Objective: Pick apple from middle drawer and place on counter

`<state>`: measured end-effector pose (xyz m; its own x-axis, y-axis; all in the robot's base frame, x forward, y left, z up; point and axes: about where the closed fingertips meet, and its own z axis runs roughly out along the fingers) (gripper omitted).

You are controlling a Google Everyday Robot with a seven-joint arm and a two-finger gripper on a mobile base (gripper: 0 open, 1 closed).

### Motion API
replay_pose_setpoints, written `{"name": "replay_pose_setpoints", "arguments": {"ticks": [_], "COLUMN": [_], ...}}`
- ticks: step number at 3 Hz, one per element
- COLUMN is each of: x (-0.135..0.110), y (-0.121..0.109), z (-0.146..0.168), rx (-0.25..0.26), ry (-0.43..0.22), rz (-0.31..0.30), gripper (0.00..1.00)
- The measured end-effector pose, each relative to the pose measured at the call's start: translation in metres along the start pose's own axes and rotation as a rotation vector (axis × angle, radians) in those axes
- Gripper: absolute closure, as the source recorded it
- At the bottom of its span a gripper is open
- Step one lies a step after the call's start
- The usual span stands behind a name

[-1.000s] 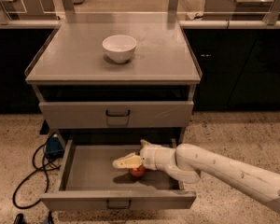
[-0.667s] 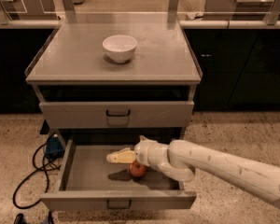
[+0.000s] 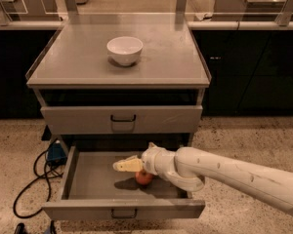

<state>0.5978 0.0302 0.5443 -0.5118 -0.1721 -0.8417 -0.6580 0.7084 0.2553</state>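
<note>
The middle drawer (image 3: 88, 182) is pulled open below the closed upper drawer (image 3: 122, 119). The small red apple (image 3: 144, 178) lies on the drawer floor near its middle. My gripper (image 3: 128, 165) is inside the open drawer, its pale yellowish tip pointing left, just above and to the left of the apple. The white arm reaches in from the lower right and covers the apple's top right. The counter (image 3: 171, 57) is the cabinet's flat grey top above.
A white bowl (image 3: 124, 50) stands on the counter left of centre. A blue box with black cables (image 3: 53, 152) lies on the speckled floor left of the cabinet. Dark cabinets stand behind on both sides.
My gripper has shifted a little to the left inside the drawer, past the apple. The apple has stayed in place on the drawer floor.
</note>
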Motion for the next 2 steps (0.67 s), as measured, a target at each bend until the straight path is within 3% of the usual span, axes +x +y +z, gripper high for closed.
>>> {"name": "replay_pose_setpoints", "arguments": {"ticks": [1,2], "x": [0.006,0.018], "y": [-0.044,-0.103], "z": [-0.001,-0.019], "rx": [0.116,0.303], "ry": [0.013,-0.006], "rz": [0.083,0.203], "gripper": [0.00,0.00]}}
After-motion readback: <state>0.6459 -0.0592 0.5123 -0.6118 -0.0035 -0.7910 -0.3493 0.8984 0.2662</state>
